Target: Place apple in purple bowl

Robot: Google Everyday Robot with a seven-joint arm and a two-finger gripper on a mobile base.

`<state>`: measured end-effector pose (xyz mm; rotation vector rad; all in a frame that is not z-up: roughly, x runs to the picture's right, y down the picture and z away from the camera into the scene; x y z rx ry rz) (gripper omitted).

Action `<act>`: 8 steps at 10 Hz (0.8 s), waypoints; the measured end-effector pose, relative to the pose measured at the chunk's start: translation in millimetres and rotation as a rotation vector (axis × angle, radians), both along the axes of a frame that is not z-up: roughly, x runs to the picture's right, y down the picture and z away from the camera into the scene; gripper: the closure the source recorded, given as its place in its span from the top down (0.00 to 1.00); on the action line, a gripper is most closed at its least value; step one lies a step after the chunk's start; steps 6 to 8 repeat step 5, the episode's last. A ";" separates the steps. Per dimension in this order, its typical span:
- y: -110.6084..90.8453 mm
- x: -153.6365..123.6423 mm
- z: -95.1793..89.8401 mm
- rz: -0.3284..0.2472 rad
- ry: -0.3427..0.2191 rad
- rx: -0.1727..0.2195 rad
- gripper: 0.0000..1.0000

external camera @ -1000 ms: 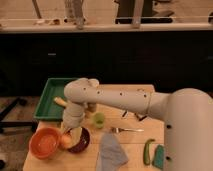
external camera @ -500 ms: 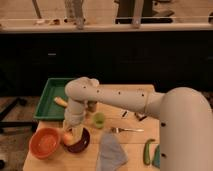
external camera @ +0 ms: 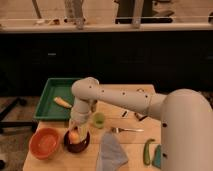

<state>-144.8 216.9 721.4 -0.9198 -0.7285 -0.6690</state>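
The purple bowl (external camera: 79, 145) sits near the table's front left, next to an orange bowl. My gripper (external camera: 75, 133) points down at a slant over the purple bowl, with its tips inside the rim. It is shut on the apple (external camera: 73, 135), a small yellow-orange fruit, which sits low in the bowl between the fingers. The arm's white forearm reaches in from the right and my gripper hides the bowl's back edge.
An orange bowl (external camera: 45, 142) stands just left of the purple one. A green tray (external camera: 54, 91) holding a yellow banana-like piece (external camera: 62, 102) lies behind. A small green cup (external camera: 99, 120), a grey cloth (external camera: 111, 152), a fork (external camera: 126, 130) and green items (external camera: 148, 151) lie to the right.
My gripper has carried the apple to the right, from over the gap between the two bowls to over the purple bowl, and lowered it.
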 end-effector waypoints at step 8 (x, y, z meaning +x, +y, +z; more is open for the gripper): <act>0.8 -1.1 0.3 -0.001 -0.002 -0.001 0.04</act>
